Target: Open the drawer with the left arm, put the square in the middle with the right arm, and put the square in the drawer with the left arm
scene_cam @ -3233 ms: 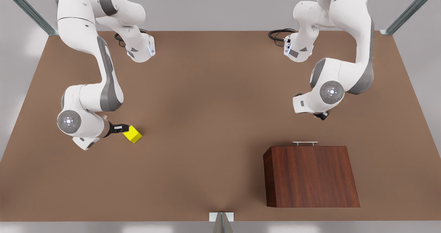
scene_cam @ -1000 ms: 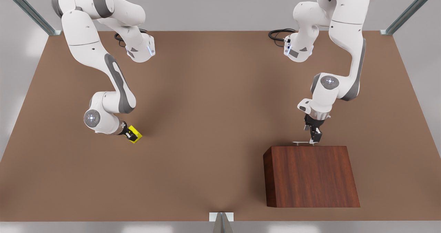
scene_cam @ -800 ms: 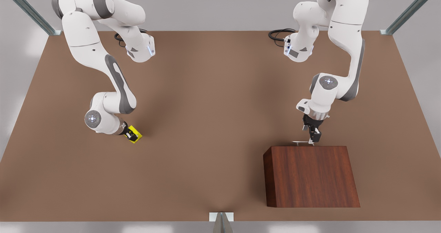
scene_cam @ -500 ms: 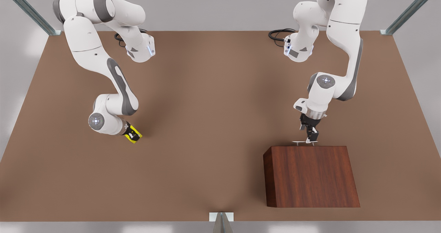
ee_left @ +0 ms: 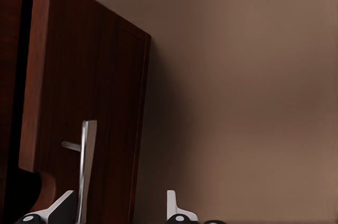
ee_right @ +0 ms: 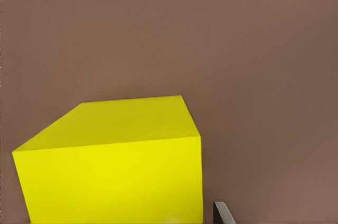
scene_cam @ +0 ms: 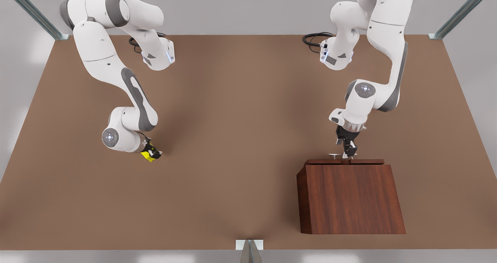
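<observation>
The yellow square (scene_cam: 147, 157) (ee_right: 111, 166) rests on the table at the front view's left. My right gripper (scene_cam: 152, 152) is down over it, open, and one fingertip (ee_right: 222, 212) stands a little off its side. At the front view's right, the drawer (scene_cam: 343, 162) (ee_left: 105, 102) is a narrow strip out of the dark wooden cabinet (scene_cam: 349, 197). My left gripper (scene_cam: 347, 153) (ee_left: 119, 211) is open at the silver handle (scene_cam: 333, 154) (ee_left: 87, 166), with the bar just inside one finger. The middle (scene_cam: 240, 138) is bare tabletop.
Both arm bases (scene_cam: 157, 57) (scene_cam: 336, 57) stand along the far edge of the brown table (scene_cam: 240, 201), each with a black cable. A small metal bracket (scene_cam: 249, 244) sits at the near edge.
The left gripper drew back from the cabinet and the drawer slid out a little with it. The right gripper settled lower over the square, which stayed in place.
</observation>
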Robot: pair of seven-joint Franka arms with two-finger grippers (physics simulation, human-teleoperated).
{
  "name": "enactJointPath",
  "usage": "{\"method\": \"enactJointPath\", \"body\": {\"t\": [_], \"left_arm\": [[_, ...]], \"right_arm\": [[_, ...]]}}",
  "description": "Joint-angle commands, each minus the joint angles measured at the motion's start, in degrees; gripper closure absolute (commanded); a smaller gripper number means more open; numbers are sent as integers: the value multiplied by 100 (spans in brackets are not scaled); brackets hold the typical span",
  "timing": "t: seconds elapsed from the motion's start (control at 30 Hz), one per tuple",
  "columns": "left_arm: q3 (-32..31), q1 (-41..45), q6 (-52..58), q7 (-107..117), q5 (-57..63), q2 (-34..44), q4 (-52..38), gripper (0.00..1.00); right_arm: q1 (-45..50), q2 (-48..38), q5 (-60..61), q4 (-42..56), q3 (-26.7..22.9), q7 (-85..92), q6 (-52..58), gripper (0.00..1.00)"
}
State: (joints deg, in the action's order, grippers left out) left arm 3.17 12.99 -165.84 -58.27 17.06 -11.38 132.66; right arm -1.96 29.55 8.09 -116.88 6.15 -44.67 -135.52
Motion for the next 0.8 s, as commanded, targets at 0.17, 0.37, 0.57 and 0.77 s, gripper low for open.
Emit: {"method": "enactJointPath", "body": {"t": [0.17,0.37,0.57,0.77], "left_arm": [[8,1,236,228,0,13,40,14],[17,36,509,237,0,119,40,14],[17,45,720,237,0,180,40,14],[17,98,1028,237,0,251,31,14]], "right_arm": [[-6,42,26,16,-8,388,-176,0],[-50,94,-1,130,-8,494,-176,0],[-67,174,-45,289,-8,600,-176,0],[-67,200,-54,333,-8,600,-176,0]]}}
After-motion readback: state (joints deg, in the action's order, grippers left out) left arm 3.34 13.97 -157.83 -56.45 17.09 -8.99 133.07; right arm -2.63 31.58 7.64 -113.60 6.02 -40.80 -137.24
